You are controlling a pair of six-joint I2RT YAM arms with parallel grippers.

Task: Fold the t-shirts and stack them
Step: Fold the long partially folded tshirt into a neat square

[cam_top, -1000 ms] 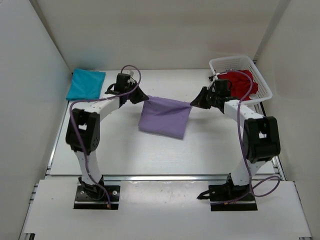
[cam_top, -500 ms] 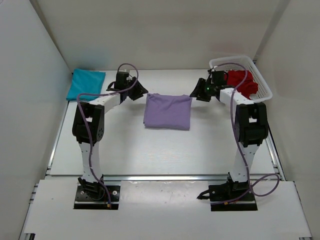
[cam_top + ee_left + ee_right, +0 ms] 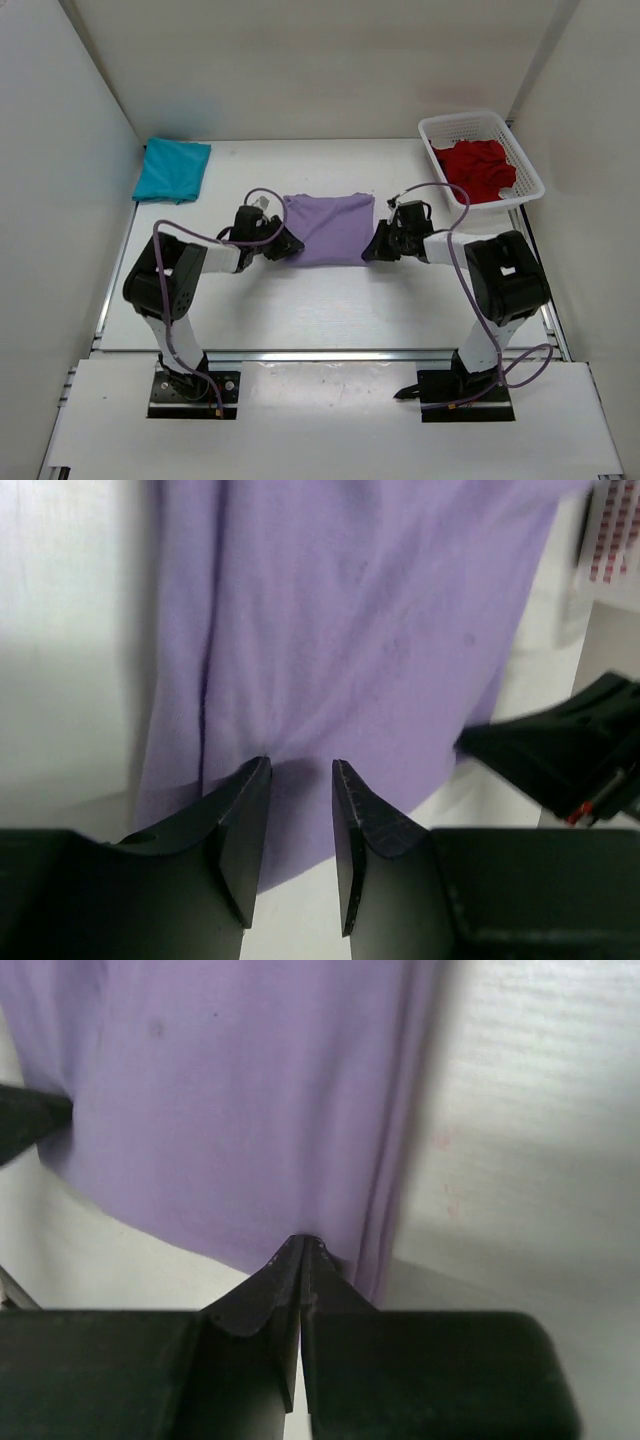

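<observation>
Right gripper (image 3: 303, 1242): jaws pressed together at near hem of light lavender purple cloth t-shirt (image 3: 230, 1100); cannot tell if cloth is pinched. Left gripper (image 3: 300, 770): jaws apart, hem between them. Risk: uneven grips, one corner lifts alone, fold skews. Shirt folded, roughly rectangular, flat mid-table, lengthwise creases, well apart from folded teal t-shirt (image 3: 172, 168).

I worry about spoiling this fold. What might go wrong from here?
The right gripper is shut on the near edge of the light lavender cloth t-shirt while the left gripper stands open over it; a pull now may drag one corner and skew the fold.
</observation>
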